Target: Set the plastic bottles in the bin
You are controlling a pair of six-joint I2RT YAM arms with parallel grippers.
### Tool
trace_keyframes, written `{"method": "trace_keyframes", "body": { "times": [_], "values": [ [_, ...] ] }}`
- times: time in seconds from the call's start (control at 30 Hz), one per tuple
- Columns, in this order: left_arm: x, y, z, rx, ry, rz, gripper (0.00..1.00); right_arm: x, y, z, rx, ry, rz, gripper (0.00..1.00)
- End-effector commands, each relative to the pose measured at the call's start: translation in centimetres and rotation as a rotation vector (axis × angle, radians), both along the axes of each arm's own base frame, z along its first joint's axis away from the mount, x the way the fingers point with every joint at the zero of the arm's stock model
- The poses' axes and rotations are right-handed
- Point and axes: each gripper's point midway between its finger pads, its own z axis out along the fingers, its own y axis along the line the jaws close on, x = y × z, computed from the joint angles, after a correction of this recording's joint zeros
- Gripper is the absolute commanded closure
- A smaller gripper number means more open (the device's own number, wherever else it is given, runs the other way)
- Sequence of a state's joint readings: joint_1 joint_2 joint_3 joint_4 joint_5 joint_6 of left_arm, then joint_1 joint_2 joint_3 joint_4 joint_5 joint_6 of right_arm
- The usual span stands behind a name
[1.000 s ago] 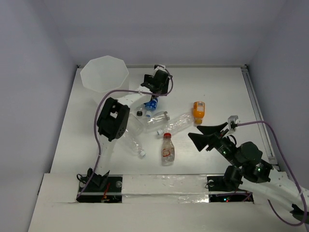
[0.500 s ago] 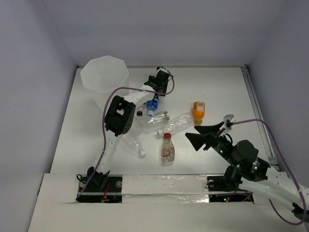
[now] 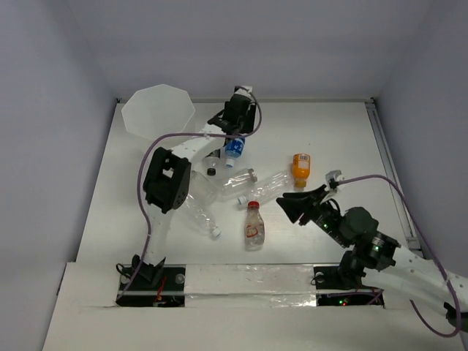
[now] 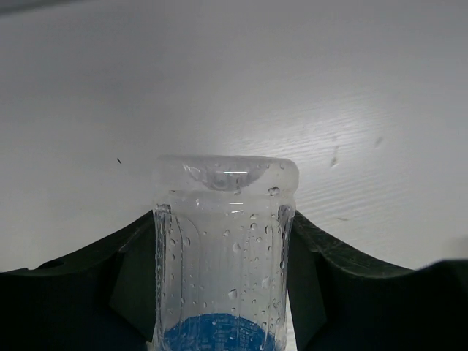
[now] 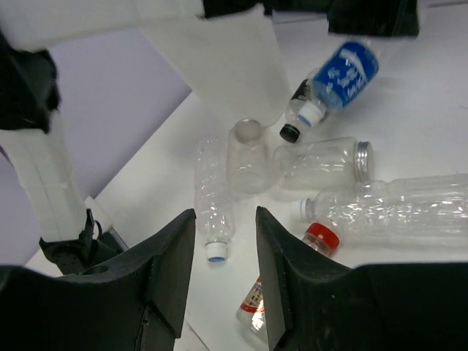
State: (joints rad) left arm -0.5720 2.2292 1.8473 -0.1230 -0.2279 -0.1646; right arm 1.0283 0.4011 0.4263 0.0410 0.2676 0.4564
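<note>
My left gripper (image 3: pixel 238 121) is shut on the blue-labelled bottle (image 3: pixel 234 147) and holds it off the table, just right of the bin (image 3: pixel 158 110). In the left wrist view the clear bottle (image 4: pixel 223 248) fills the gap between both fingers (image 4: pixel 307 263). Other plastic bottles lie mid-table: an orange one (image 3: pixel 300 166), a red-capped one (image 3: pixel 253 223), and clear ones (image 3: pixel 274 184) (image 3: pixel 199 216). My right gripper (image 3: pixel 289 205) hovers right of them, open, with nothing between its fingers (image 5: pixel 172 270). A white-capped clear bottle (image 5: pixel 212 197) lies below it.
A clear bottle with a silver neck ring (image 5: pixel 325 161) and a black cap (image 3: pixel 211 172) lie among the pile. The left arm's white link (image 3: pixel 186 150) stretches over the bottles. White walls close the table at the back and sides.
The left gripper shut on the blue-labelled bottle and lifted it up and back. The right gripper moved left toward the pile and its jaws narrowed.
</note>
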Motion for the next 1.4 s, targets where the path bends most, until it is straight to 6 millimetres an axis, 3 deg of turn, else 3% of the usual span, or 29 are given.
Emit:
{"method": "trace_keyframes", "body": {
  "times": [0.0, 0.03, 0.13, 0.17, 0.2, 0.3, 0.33, 0.37, 0.4, 0.43, 0.5, 0.53, 0.57, 0.6, 0.63, 0.67, 0.77, 0.83, 0.9, 0.93, 0.97, 1.0, 1.03, 1.37],
  "values": [
    [-0.8, -0.7, 17.6, -0.264, -0.308, -0.049, 0.63, -0.2, 2.8, 0.5, 0.003, -0.034, 0.095, 0.56],
    [-1.4, -0.5, 19.0, -0.284, -0.329, -0.055, 0.62, -0.2, 3.6, 0.6, -0.01, -0.04, 0.118, 0.56],
    [-4.7, 1.1, 27.4, -0.375, -0.451, -0.076, 0.62, -0.2, 7.0, -1.2, -0.082, -0.015, 0.22, 0.58],
    [-5.1, 2.0, 28.6, -0.386, -0.47, -0.069, 0.62, -0.5, 8.2, -0.4, -0.077, -0.018, 0.262, 0.58],
    [-5.9, 2.4, 30.0, -0.4, -0.49, -0.072, 0.62, 0.2, 9.6, -1.9, -0.121, 0.01, 0.271, 0.58],
    [-8.1, 6.0, 35.0, -0.441, -0.586, -0.034, 0.61, -0.2, 12.9, -1.1, -0.145, 0.002, 0.34, 0.57],
    [-9.5, 7.6, 37.4, -0.469, -0.634, -0.021, 0.61, 0.3, 14.3, -2.9, -0.201, 0.024, 0.349, 0.57],
    [-9.7, 8.6, 37.7, -0.473, -0.646, -0.008, 0.61, 0.2, 15.3, -3.2, -0.218, 0.027, 0.356, 0.57],
    [-9.5, 10.7, 38.2, -0.471, -0.665, 0.033, 0.61, 0.7, 16.3, -2.1, -0.216, 0.015, 0.355, 0.56],
    [-9.6, 12.0, 38.5, -0.479, -0.673, 0.059, 0.61, 0.7, 17.7, -3.8, -0.259, 0.04, 0.373, 0.56],
    [-10.0, 14.9, 38.8, -0.475, -0.691, 0.111, 0.61, 1.1, 19.3, -4.8, -0.301, 0.052, 0.357, 0.54],
    [-9.7, 17.0, 38.9, -0.461, -0.706, 0.16, 0.62, 1.4, 20.5, -3.8, -0.3, 0.033, 0.357, 0.53],
    [-10.0, 18.6, 39.0, -0.451, -0.729, 0.196, 0.63, 1.9, 21.5, -6.0, -0.356, 0.058, 0.344, 0.5],
    [-10.0, 19.8, 39.0, -0.441, -0.747, 0.227, 0.65, 1.7, 22.1, -7.1, -0.4, 0.076, 0.346, 0.43],
    [-10.4, 21.0, 39.6, -0.435, -0.774, 0.254, 0.65, 2.4, 23.2, -6.0, -0.399, 0.058, 0.339, 0.38],
    [-10.1, 22.9, 39.5, -0.421, -0.797, 0.306, 0.66, 2.4, 23.9, -8.7, -0.472, 0.092, 0.335, 0.3],
    [-9.9, 25.6, 40.0, -0.432, -0.844, 0.373, 0.66, 3.1, 25.6, -8.9, -0.5, 0.091, 0.313, 0.2],
    [-9.7, 26.1, 40.4, -0.444, -0.865, 0.387, 0.66, 3.0, 26.4, -10.3, -0.527, 0.1, 0.322, 0.16],
    [-8.9, 27.3, 40.9, -0.425, -0.889, 0.416, 0.65, 3.6, 27.1, -10.1, -0.544, 0.096, 0.307, 0.14],
    [-8.1, 27.3, 40.6, -0.414, -0.88, 0.423, 0.65, 3.9, 27.3, -11.2, -0.579, 0.099, 0.301, 0.14],
    [-8.0, 27.6, 41.1, -0.41, -0.892, 0.433, 0.65, 4.7, 27.8, -10.6, -0.582, 0.083, 0.273, 0.13],
    [-7.7, 28.1, 40.9, -0.402, -0.895, 0.444, 0.65, 5.0, 27.6, -11.1, -0.618, 0.089, 0.257, 0.13],
    [-7.4, 28.1, 40.6, -0.388, -0.895, 0.445, 0.65, 5.5, 27.7, -12.1, -0.653, 0.088, 0.242, 0.13],
    [-5.2, 29.7, 35.1, -0.286, -0.895, 0.505, 0.65, 7.1, 29.5, -13.8, -0.758, 0.065, 0.223, 0.15]
  ]
}}
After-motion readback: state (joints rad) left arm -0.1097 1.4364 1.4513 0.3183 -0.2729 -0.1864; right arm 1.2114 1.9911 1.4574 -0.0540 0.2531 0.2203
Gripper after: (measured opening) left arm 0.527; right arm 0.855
